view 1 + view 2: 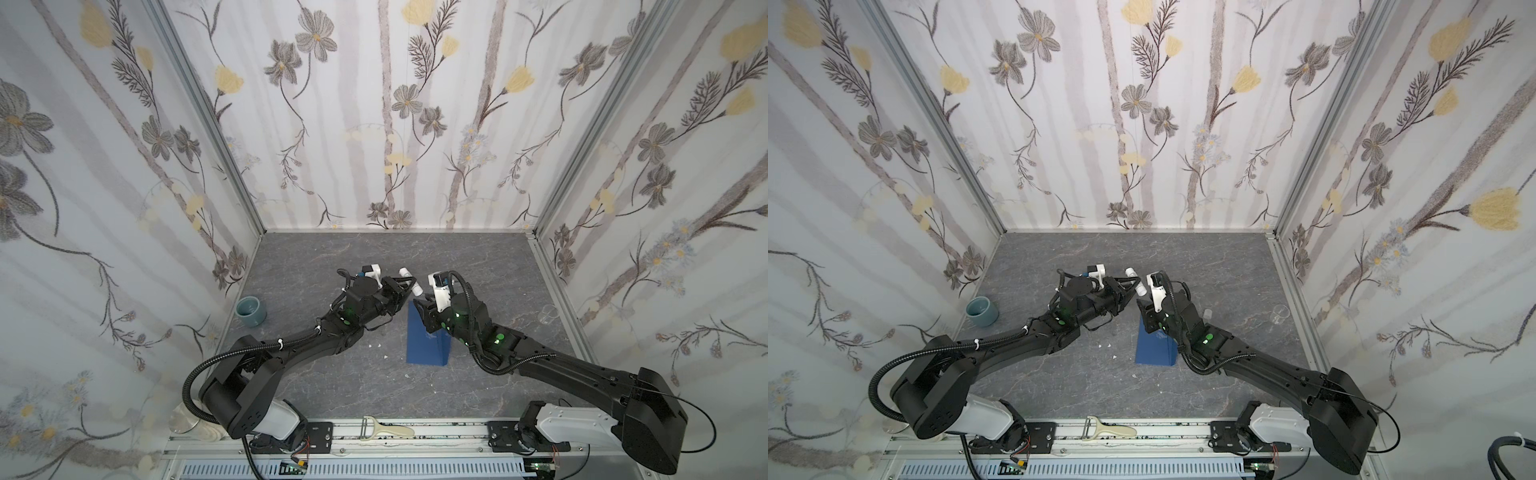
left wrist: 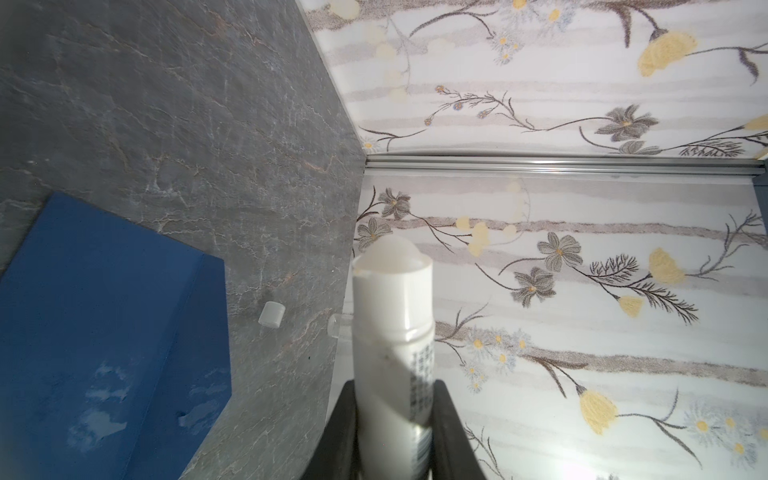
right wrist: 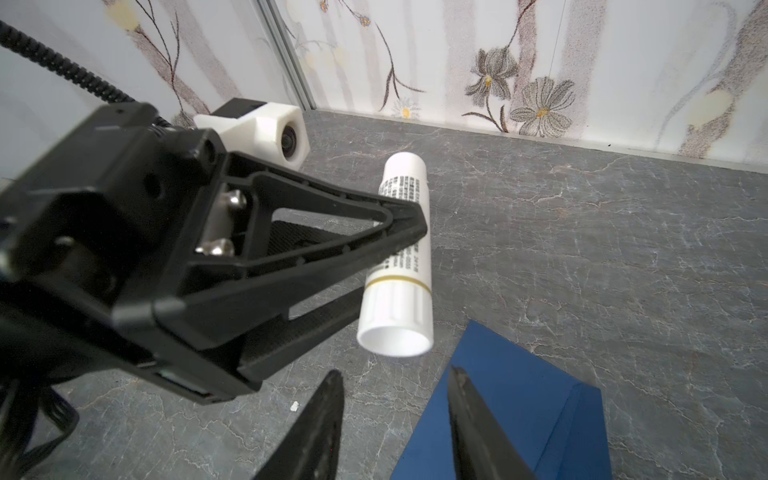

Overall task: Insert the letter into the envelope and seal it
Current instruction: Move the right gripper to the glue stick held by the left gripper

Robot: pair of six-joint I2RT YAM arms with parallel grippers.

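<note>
in both top views the left gripper (image 1: 409, 284) is clamped across a white glue stick (image 1: 417, 289) just below the centre of the frame, while the right gripper (image 1: 422, 311) hovers beside it, jaws apart and nothing between them; the navy envelope (image 1: 426, 345) lies on the grey table (image 1: 332, 386) at centre, its upper end under the right gripper. no white sheet shows anywhere, so the letter is judged to be inside, though that cannot be confirmed

in the left wrist view the glue stick (image 2: 392, 299) rises from the lower middle of the frame between the closed fingers (image 2: 446, 415), uncapped, with a pale dome of glue at its tip; the loose cap (image 2: 271, 313) sits on the table at centre, apart from the envelope (image 2: 104, 311) at lower left, which carries pale smears

in the right wrist view the stick's open end points down toward the envelope (image 3: 498, 395) at lower right without touching it, and the right gripper's fingers (image 3: 316, 436) frame an empty gap at the bottom

the step in hand looks to be gluing the flap. done well, the free gripper would pin the envelope flat, since thin paper is likely to drag or buckle under the stick; the left arm would then tip the glue end onto the flap's edge and draw it along lightly, before the flap is folded over and pressed down
</note>
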